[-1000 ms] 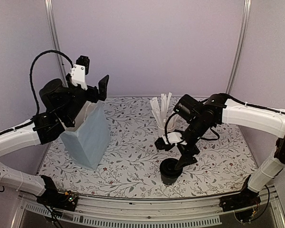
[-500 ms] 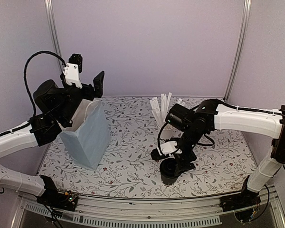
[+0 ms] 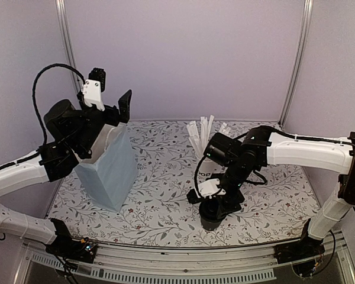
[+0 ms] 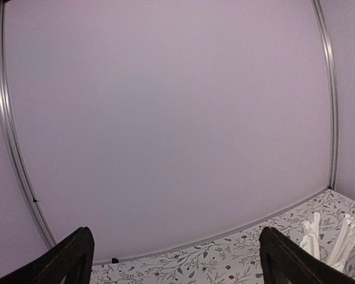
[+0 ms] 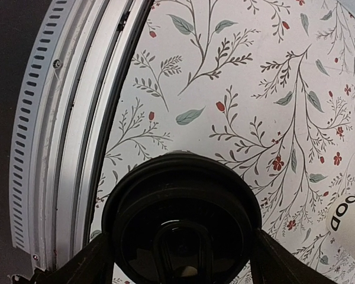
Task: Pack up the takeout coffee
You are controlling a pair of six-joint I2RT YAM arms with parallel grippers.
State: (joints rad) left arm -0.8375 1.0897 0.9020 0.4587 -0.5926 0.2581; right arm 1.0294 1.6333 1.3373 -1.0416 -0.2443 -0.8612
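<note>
The takeout coffee (image 3: 212,214), a black cup under a black lid (image 5: 180,219), stands upright on the floral table near its front edge. My right gripper (image 3: 216,204) comes down over it. In the right wrist view the cup fills the gap of the right gripper (image 5: 183,254), and a finger touches the lid's rim on each side. A pale blue paper bag (image 3: 109,171) stands open at the left. My left gripper (image 3: 113,94) hangs open above the bag's mouth. In its wrist view the left gripper (image 4: 177,260) faces the back wall with nothing between its fingers.
A white paper cup bristling with wrapped sticks (image 3: 202,142) stands behind the coffee, also at the lower right of the left wrist view as the stick cup (image 4: 337,236). The table's metal front rail (image 5: 59,148) runs just beside the coffee.
My right gripper has sunk lower over the coffee and its jaws have drawn in against the lid. The left gripper shifted slightly left and stays open above the bag.
</note>
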